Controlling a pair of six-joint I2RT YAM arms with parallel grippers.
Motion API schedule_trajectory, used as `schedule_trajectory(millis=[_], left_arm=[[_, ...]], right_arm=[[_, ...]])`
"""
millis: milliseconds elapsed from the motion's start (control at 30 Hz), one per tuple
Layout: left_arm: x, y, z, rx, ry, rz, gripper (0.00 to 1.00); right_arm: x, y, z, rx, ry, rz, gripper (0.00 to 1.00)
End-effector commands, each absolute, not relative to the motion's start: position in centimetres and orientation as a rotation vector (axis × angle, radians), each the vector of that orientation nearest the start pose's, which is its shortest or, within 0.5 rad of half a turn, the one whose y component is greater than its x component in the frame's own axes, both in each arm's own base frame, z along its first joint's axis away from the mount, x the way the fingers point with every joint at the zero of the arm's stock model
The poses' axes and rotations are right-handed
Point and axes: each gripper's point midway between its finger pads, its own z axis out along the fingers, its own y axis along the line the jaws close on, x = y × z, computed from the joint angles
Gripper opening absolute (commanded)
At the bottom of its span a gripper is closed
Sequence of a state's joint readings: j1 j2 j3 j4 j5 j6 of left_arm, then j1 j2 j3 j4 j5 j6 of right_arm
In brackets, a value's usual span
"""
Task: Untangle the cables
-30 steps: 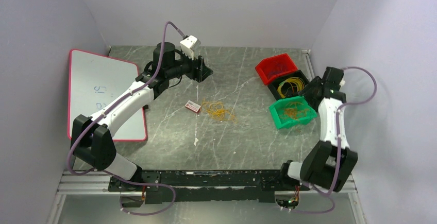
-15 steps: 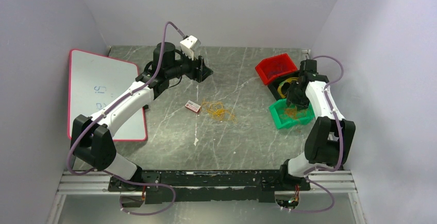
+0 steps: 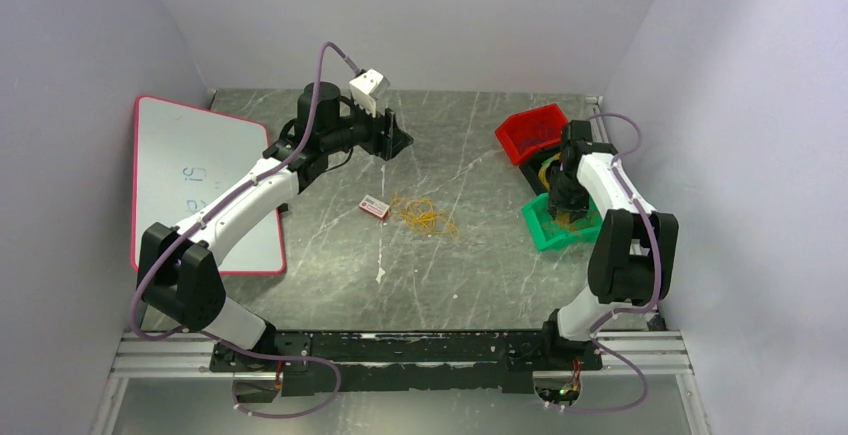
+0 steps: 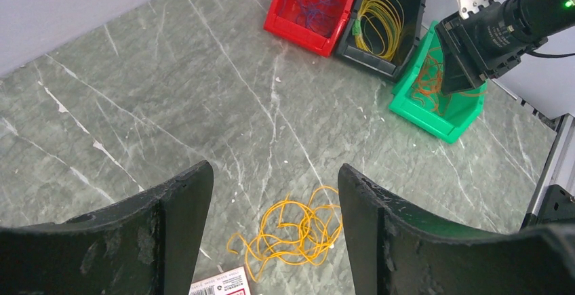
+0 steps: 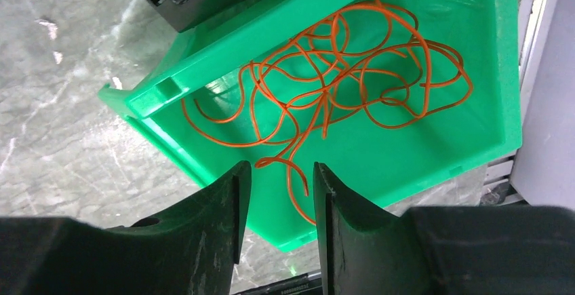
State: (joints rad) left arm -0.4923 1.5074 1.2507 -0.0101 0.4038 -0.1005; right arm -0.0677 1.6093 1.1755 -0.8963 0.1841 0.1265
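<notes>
Orange cables (image 5: 324,95) lie in the green bin (image 5: 434,166) beneath the right tool (image 5: 279,173), jaws slightly apart, likely sorting; next, the right tool must pinch the bin tangle.

Loose cables (image 3: 425,215) sit dead centre, tag (image 3: 374,207) just at their 9 o'clock, board (image 3: 190,185) way out at 9, bins (image 4: 369,64) with more at 2.

Orange cables (image 4: 298,230) lie tangled between the spread fingers (image 4: 169,241), beside what seems a label (image 4: 220,283).
</notes>
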Motion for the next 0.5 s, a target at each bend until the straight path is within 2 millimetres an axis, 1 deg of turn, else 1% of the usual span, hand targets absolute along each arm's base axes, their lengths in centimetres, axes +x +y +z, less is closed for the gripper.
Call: schedule_trajectory(millis=[0, 67, 200, 267, 367, 400, 467], left_arm=[[38.2, -27.9, 28.5, 0.641, 1.739, -0.751, 0.72], [38.1, -28.0, 28.5, 0.642, 1.739, -0.753, 0.72], [38.1, -28.0, 28.5, 0.643, 1.738, -0.752, 0.72], [38.2, -28.0, 28.6, 0.642, 1.738, -0.750, 0.72], [38.1, -28.0, 28.5, 0.642, 1.740, -0.750, 0.72], [38.2, -28.0, 28.5, 0.641, 1.740, -0.749, 0.72], [38.2, -28.0, 28.4, 0.642, 1.742, -0.750, 0.73]], right_arm=[[28.5, -5.4, 6.8, 0.277, 2.915, -0.358, 0.42], [28.3, -5.4, 6.4, 0.270, 2.929, -0.379, 0.39], [28.2, -5.3, 5.7, 0.268, 2.940, -0.393, 0.31], [28.2, -5.3, 5.6, 0.272, 2.937, -0.394, 0.20], [28.7, -5.4, 6.3, 0.279, 2.908, -0.403, 0.05], [28.9, -5.6, 6.8, 0.284, 2.895, -0.413, 0.01], [29.5, -6.0, 8.2, 0.291, 2.854, -0.440, 0.00]])
